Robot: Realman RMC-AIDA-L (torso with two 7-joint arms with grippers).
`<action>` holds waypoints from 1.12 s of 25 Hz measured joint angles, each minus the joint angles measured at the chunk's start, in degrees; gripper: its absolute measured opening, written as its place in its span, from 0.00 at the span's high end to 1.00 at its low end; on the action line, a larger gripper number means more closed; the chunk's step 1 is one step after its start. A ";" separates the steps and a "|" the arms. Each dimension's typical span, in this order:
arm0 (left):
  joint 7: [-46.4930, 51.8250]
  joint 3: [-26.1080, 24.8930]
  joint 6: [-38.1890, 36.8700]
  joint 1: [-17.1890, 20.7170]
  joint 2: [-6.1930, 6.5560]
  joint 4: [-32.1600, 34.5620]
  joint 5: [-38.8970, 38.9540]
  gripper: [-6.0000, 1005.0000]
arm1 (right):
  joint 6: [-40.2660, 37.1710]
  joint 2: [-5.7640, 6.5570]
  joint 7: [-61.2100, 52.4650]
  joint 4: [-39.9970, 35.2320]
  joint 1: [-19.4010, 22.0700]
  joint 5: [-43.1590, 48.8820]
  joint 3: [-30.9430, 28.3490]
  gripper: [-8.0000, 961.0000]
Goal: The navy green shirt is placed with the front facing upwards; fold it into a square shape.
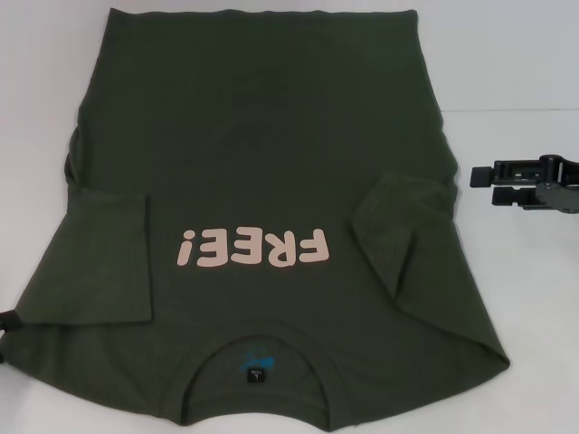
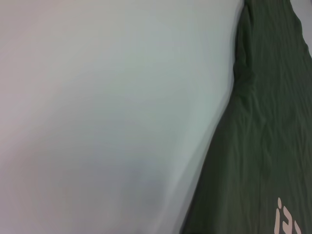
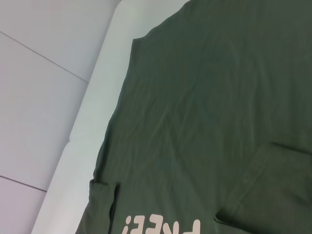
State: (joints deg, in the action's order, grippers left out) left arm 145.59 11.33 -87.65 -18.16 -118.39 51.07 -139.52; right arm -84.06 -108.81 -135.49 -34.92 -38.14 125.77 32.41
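While one navy green shirt (image 1: 262, 172) lies flat (both sleeves folded in), the right pincer (image 1: 479, 185) hovers open beside it.

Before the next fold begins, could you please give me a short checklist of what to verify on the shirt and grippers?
1. Shirt front up, print showing: ok.
2. Both sleeves folded in over the body, left sleeve and right sleeve: ok.
3. Collar lying flat at the near edge: ok.
4. Right gripper off the cloth, over the table: ok.
5. Left gripper position: cannot tell, only a sliver shows.
6. Square shape reached: not ok.
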 joint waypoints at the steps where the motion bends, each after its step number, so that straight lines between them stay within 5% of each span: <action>1: 0.10 -0.05 0.12 0.02 0.00 -0.04 0.00 0.34 | 0.07 0.01 0.06 0.04 0.00 0.00 -0.08 0.22; 28: -1.63 0.18 5.01 -3.10 0.89 -5.98 1.24 0.46 | -0.04 0.01 0.23 0.47 0.55 0.01 -1.27 0.22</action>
State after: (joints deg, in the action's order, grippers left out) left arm 143.97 11.52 -82.64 -21.26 -117.50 45.08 -138.28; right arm -84.10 -108.81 -135.26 -34.45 -37.59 125.77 31.14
